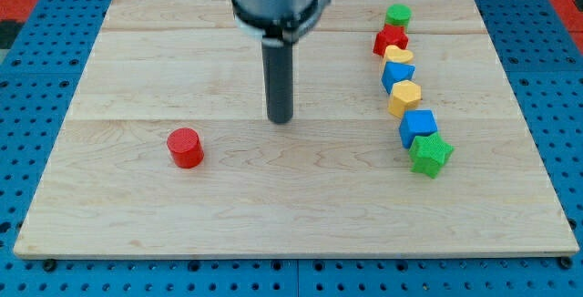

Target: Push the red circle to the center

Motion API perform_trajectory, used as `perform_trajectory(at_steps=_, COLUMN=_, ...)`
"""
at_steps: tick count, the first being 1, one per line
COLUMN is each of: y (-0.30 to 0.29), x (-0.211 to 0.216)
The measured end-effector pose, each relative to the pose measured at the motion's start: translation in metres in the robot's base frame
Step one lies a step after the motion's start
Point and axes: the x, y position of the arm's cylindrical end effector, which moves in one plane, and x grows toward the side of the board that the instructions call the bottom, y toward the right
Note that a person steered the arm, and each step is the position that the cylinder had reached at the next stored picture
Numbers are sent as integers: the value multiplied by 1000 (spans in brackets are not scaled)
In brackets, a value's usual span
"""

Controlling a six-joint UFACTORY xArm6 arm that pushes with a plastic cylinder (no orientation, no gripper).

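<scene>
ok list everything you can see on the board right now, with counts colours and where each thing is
red circle: 1, red, view's left of centre, alone
green circle: 1, green, top of the column at the view's right
red block: 1, red, shape unclear, just below the green circle
yellow blocks: 2, yellow, one below the red block, one mid-column
blue blocks: 2, blue, one between the yellows, one lower
green star: 1, green, bottom of the column
wooden board: 1, light wood, on blue pegboard
my tip: 1, dark rod, near board centre, to the view's right of the red circle, apart from it
</scene>
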Motion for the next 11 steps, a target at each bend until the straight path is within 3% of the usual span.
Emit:
perform_trajectory(at_steps=1, y=-10, x=61)
perform_trajectory(at_steps=2, y=-46, x=84)
perform_trajectory(at_steps=4, y=-126, x=74)
perform_trajectory(at_steps=10, y=-100, x=-100)
perform_trajectory(at_steps=11, y=-67, x=-113)
